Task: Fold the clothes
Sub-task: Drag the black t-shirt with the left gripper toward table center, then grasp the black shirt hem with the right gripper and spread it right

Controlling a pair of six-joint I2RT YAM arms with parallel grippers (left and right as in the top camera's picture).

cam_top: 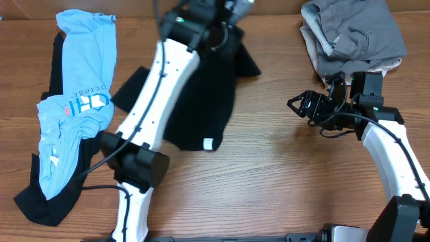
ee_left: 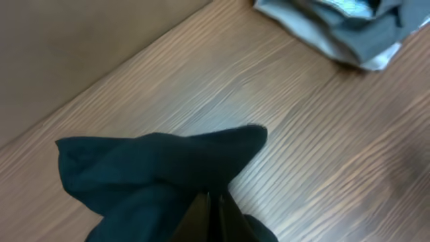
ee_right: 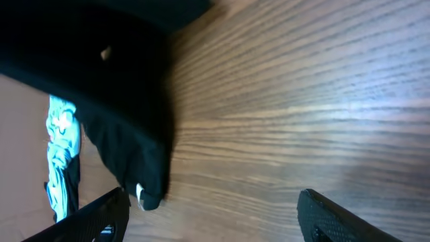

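At the left edge of the table (cam_top: pixel 282 181), a light blue shirt (cam_top: pixel 77 101) is draped over a dark cloth (cam_top: pixel 40 202), its long axis running from far to near. At centre, a black garment (cam_top: pixel 201 101) is spread with its long axis likewise far to near and slightly slanted, the white tag (cam_top: pixel 208 143) at the near end. Its far end is pinched in the closed left gripper (ee_left: pixel 210 208). Further right, the right gripper (cam_top: pixel 300 105) is held wide open and empty over bare wood, pointed left. A grey pile (cam_top: pixel 353 33) is heaped at the far right.
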